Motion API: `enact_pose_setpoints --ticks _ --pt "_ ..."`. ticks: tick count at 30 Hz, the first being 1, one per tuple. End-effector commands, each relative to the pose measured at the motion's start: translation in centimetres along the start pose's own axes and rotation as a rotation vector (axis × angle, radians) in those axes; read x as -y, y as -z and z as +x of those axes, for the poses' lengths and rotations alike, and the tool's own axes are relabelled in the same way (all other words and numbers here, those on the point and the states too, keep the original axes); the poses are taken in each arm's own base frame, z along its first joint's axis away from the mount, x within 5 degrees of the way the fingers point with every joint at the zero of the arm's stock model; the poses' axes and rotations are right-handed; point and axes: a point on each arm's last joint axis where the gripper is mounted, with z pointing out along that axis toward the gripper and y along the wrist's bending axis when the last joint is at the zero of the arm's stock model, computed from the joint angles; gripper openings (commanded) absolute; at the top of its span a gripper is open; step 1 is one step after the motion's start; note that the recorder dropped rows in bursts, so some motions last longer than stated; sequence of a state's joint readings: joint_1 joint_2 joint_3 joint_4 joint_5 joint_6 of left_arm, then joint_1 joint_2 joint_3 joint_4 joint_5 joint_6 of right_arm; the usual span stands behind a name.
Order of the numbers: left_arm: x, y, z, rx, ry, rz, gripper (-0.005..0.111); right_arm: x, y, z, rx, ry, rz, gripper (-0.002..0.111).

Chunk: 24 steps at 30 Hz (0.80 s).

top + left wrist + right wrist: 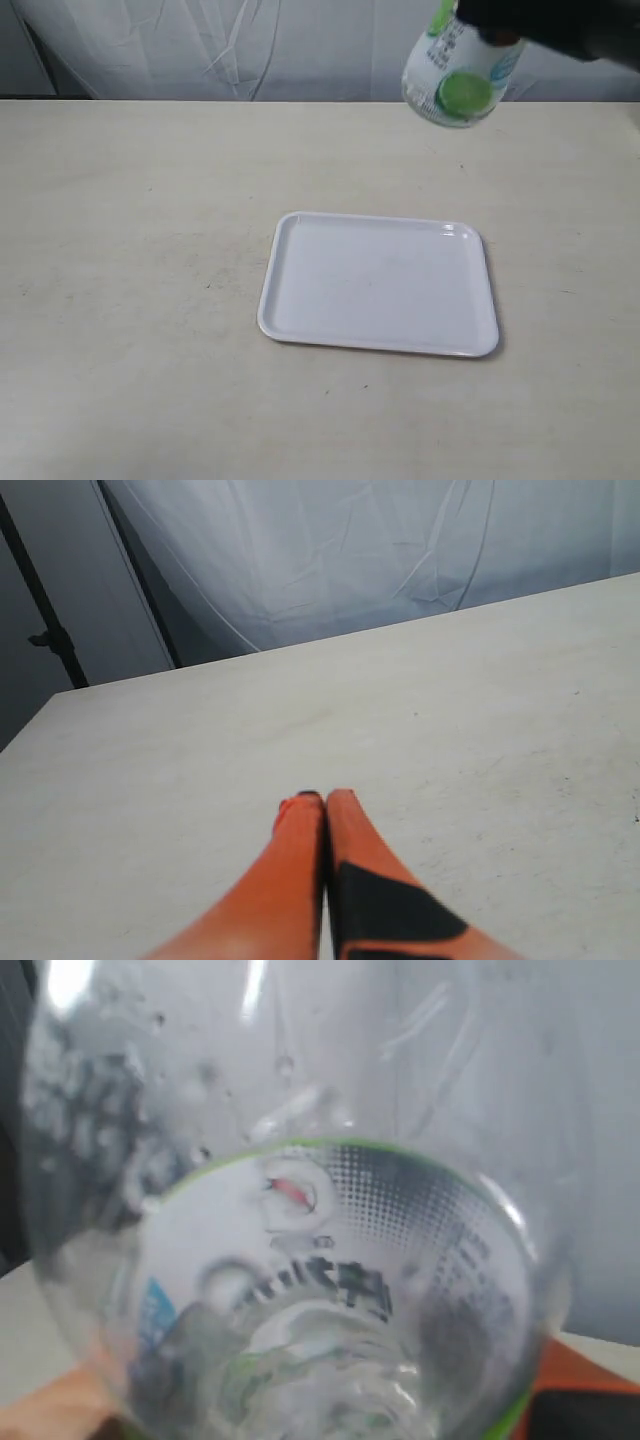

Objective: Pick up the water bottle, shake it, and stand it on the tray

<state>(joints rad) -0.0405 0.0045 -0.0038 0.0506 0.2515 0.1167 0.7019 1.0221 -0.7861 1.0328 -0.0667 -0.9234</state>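
The water bottle, clear with a white-and-green label and a green circle, hangs in the air at the top right of the exterior view, tilted, its base toward the camera. My right gripper is shut on it; only a dark part of the arm shows at the top edge. In the right wrist view the water bottle fills the frame between the orange fingers. The white tray lies flat on the table below it, with nothing on it. My left gripper is shut and holds nothing, well above bare table.
A beige table spreads around the tray. A white cloth backdrop hangs behind the far edge. A dark stand pole stands off the table's corner in the left wrist view.
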Motion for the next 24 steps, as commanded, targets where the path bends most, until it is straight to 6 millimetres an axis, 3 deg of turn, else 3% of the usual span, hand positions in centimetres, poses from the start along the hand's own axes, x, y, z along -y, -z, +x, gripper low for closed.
enact_pose_setpoints --ticks 1,3,5,7,10,12,14,17,21,24 --pt "0.0 0.0 0.0 0.015 0.007 0.002 0.0 -0.1 -2.5 7.8 -0.327 0.01 -0.054 -0.001" --pt "0.0 0.0 0.0 0.015 0.007 0.002 0.0 0.1 -3.3 11.8 -0.493 -0.009 -0.061 -0.001" --pt "0.0 0.0 0.0 0.015 0.007 0.002 0.0 0.0 -3.6 11.8 -0.494 -0.013 -0.061 -0.001" --pt "0.0 0.0 0.0 0.015 0.007 0.002 0.0 -0.2 -3.6 8.8 -0.386 -0.012 -0.068 -0.001" --pt "0.0 0.0 0.0 0.015 0.007 0.002 0.0 -0.8 -1.9 1.2 -0.115 -0.004 -0.084 -0.001" --pt "0.0 0.0 0.0 0.015 0.007 0.002 0.0 -1.1 -0.5 -2.4 0.009 0.029 -0.096 -0.001" --pt "0.0 0.0 0.0 0.015 0.007 0.002 0.0 -1.4 -0.1 -3.4 0.028 0.066 -0.122 -0.001" --pt "0.0 0.0 0.0 0.015 0.007 0.002 0.0 -1.7 -1.2 -0.4 -0.103 0.053 -0.167 -0.001" --pt "0.0 0.0 0.0 0.015 0.007 0.002 0.0 -1.3 -3.8 7.7 -0.417 -0.006 -0.173 -0.001" --pt "0.0 0.0 0.0 0.015 0.007 0.002 0.0 -0.9 -5.0 10.8 -0.519 -0.074 -0.13 -0.001"
